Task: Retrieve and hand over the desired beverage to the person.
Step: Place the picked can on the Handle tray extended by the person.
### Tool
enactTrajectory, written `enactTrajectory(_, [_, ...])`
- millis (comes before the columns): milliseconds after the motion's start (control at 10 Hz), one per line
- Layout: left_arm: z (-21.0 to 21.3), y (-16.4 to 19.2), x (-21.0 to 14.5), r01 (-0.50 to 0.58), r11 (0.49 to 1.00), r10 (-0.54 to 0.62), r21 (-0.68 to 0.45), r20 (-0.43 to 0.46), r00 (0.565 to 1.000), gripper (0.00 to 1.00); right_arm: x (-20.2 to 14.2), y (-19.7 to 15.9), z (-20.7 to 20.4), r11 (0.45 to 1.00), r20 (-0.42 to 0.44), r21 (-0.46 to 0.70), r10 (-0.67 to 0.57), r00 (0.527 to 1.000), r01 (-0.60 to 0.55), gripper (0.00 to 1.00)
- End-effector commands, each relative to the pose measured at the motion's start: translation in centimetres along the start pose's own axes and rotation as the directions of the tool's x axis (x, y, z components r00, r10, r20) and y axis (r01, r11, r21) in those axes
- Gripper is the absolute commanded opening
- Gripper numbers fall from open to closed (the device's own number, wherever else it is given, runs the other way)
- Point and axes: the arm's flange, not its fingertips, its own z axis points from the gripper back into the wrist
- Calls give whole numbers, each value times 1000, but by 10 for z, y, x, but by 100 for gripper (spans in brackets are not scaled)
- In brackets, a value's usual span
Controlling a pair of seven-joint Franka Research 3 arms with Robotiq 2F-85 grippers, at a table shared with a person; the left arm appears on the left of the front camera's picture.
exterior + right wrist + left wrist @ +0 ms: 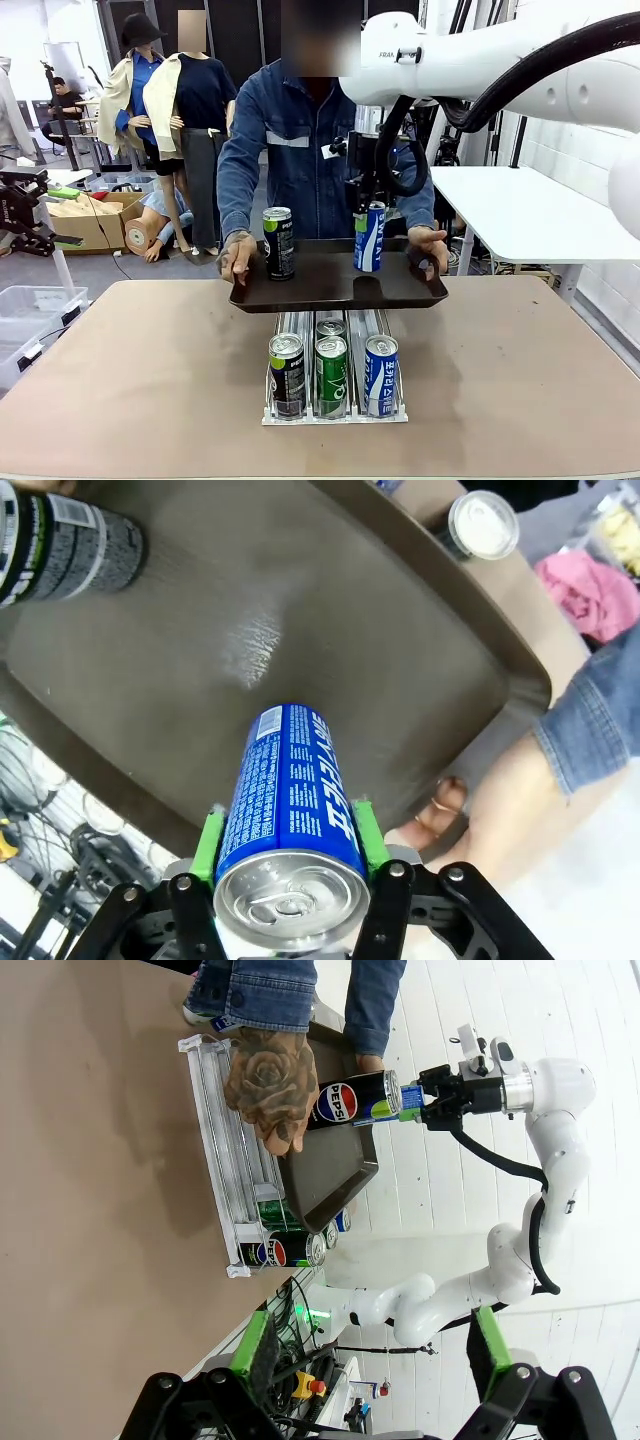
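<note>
The person (300, 140), in a blue denim jacket, holds a dark tray (320, 285) with both hands above the can rack. My right gripper (370, 195) comes down from above and is shut on a blue can (369, 238) upright at the tray's right side. In the right wrist view the green pads (208, 842) clamp the blue can (288, 790) over the tray (300, 620); I cannot tell whether it touches the tray. A black can (278, 243) stands at the tray's left. My left gripper (360, 1410) is open, far off, holding nothing.
Below the tray a clear rack (335, 405) holds a black can (287, 373), a green can (331, 375) and a blue can (381, 373), with another can (331, 328) behind. The person's hand (480, 820) grips the tray edge close to my right gripper. Bare brown tabletop (130, 380) lies around the rack.
</note>
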Motion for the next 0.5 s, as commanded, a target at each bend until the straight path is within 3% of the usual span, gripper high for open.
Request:
enactTrajectory(0, [0, -1, -1, 3, 1000, -3, 5, 11, 1000, 100, 13, -1, 9, 1000, -25, -13, -3, 1000, 3, 0])
enactTrajectory(400, [0, -1, -1, 3, 1000, -3, 5, 11, 1000, 100, 16, -2, 2, 1000, -51, -2, 2, 999, -2, 0])
